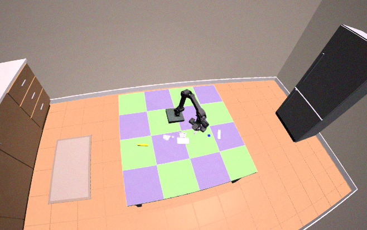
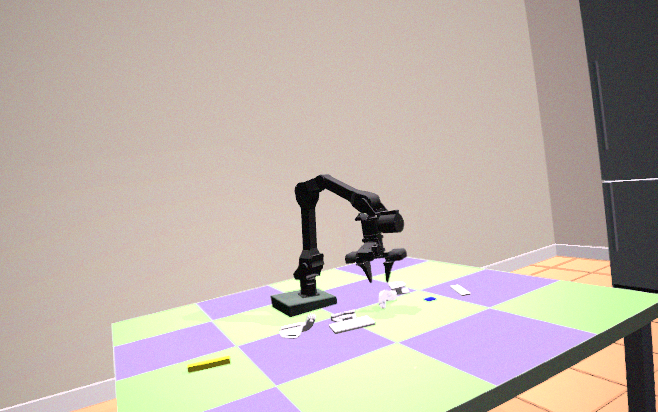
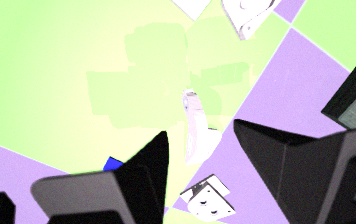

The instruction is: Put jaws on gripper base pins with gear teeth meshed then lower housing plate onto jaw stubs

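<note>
My gripper [image 2: 379,282] [image 3: 200,130] points down with its fingers part open and empty. Below it is a curved white part, likely a jaw [image 1: 195,133] [image 2: 387,296] [image 3: 196,132], seen between the fingertips in the wrist view, touching neither. A small white part with dark dots [image 2: 399,287] [image 3: 212,202] sits close behind it; I cannot tell its identity. A flat white plate [image 1: 183,140] [image 2: 352,325] [image 3: 194,6], likely the housing plate, lies near the middle. A white part with a round feature [image 1: 182,134] [image 2: 343,316] [image 3: 247,20] lies beside it. Another white part [image 1: 166,137] [image 2: 292,330] lies farther left.
A small blue piece [image 1: 208,135] [image 2: 430,299] [image 3: 113,163] and a white bar [image 1: 219,134] [image 2: 460,290] lie to the right. A yellow bar [image 1: 143,144] [image 2: 209,364] lies far left. The arm's dark base [image 1: 174,119] [image 2: 304,302] stands behind the white parts.
</note>
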`<state>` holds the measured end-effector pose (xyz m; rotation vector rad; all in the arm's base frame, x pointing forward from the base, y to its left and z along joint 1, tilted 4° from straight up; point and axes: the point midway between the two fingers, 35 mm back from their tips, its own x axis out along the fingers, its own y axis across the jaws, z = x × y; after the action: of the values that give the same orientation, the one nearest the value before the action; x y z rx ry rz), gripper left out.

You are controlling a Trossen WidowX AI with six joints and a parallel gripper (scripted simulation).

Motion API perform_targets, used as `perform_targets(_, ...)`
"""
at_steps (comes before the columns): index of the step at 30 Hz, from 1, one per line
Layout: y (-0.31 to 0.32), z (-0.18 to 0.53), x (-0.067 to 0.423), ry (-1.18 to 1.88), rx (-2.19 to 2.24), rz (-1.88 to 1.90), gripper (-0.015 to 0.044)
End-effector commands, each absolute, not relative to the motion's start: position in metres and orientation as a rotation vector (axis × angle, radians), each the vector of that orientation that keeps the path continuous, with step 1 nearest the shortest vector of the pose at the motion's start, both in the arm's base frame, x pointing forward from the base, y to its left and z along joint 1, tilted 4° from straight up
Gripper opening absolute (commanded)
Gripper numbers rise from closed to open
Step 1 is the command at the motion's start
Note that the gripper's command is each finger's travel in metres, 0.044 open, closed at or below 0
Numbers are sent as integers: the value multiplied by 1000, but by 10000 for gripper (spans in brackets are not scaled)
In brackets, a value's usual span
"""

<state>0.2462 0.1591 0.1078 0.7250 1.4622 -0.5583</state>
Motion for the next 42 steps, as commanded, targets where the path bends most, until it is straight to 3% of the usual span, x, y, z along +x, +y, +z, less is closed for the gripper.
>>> perform_targets(1,158,107,244,1482,650,-493,151)
perform_targets(7,157,107,243,1502,539,-385,0)
perform_targets(42,152,107,234,1507,-117,245,0)
